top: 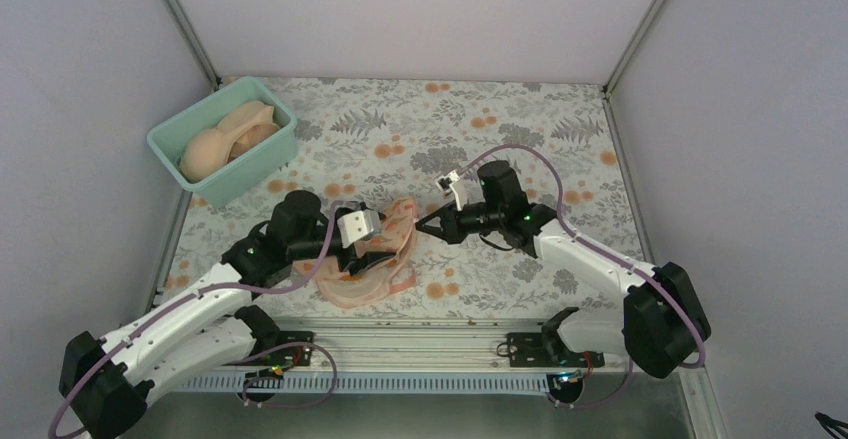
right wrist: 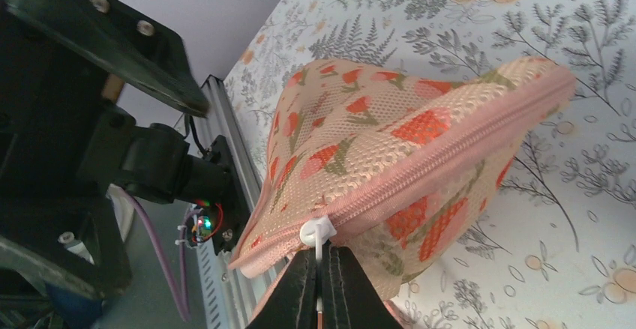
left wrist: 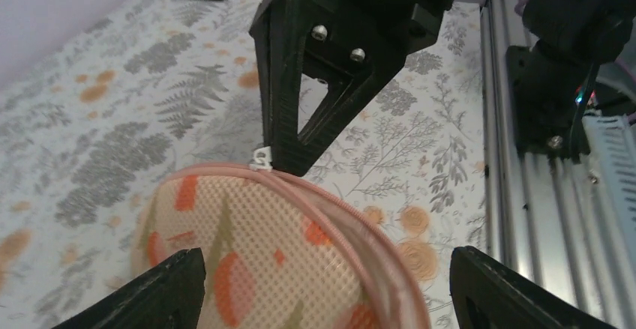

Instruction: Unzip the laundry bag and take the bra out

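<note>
Wrist-only — right tool (right wrist: 321,260) pinches zip pull (right wrist: 315,233).

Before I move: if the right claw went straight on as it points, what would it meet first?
The laundry bag, at its tips: the right claw is shut on the zip pull. Beyond it, probably the left claw.

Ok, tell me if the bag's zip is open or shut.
Shut where visible: zip on the laundry bag runs closed; right gripper pinches its white pull.

Right jaws pinched (left jaws wide)
</note>
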`<state>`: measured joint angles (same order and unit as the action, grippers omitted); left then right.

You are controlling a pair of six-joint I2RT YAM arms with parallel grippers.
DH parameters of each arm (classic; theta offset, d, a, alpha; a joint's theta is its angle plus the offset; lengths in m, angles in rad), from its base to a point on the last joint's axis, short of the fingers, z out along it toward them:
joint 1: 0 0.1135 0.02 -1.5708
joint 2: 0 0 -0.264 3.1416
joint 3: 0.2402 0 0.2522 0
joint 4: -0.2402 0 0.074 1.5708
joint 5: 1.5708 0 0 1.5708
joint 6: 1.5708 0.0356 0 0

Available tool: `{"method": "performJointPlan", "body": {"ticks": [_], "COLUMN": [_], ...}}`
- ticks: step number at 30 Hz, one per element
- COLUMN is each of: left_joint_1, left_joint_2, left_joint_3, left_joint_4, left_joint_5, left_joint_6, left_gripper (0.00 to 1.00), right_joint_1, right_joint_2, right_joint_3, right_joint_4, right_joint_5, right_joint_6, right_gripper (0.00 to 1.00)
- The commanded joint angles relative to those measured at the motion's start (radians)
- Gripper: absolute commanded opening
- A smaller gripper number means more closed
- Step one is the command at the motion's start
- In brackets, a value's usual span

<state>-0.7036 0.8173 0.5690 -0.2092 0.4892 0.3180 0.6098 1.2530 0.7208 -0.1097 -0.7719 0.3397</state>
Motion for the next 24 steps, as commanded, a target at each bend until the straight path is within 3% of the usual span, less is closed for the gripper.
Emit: {"method": "performJointPlan", "body": {"ticks": [1,6,11,14,20,24], "left_joint_1": [-0.033,-0.102,-0.159,-0.166,-0.166,-0.167], "left_joint_2": [0.053,0.112,0.157,0.173,0.168,0.157], "left_joint_3": [0.019,0.035,0.052,0.056,0.071,0.078], "left_joint_4": [0.057,0.085,0.117,0.13,0.133,0.097], "left_joint_5": [-0.057,-0.175,-0.202,-0.234,-0.253,-0.239], "left_joint_6": [-0.22,-0.243,-0.243,-0.23,-0.162,-0.054], "left_gripper": [0.81,0.74,0.67,0.52,0.04,0.02], "right_joint_1": [0.037,0.073,0.082,0.084,0.079,0.017], "right_joint_2": [0.001,0.003,0.004,-0.005,-0.028,-0.059], "right_joint_3": [0.031,0.032,0.031,0.029,0.031,0.002], "right_joint_4": [0.087,0.12,0.122,0.122,0.061,-0.01], "right_joint_5": [0.005,0.016,0.025,0.022,0.048,0.102], "right_joint_6": [0.066,0.098,0.101,0.097,0.031,-0.017], "right_gripper": [0.04,0.04,0.04,0.04,0.04,0.04]}}
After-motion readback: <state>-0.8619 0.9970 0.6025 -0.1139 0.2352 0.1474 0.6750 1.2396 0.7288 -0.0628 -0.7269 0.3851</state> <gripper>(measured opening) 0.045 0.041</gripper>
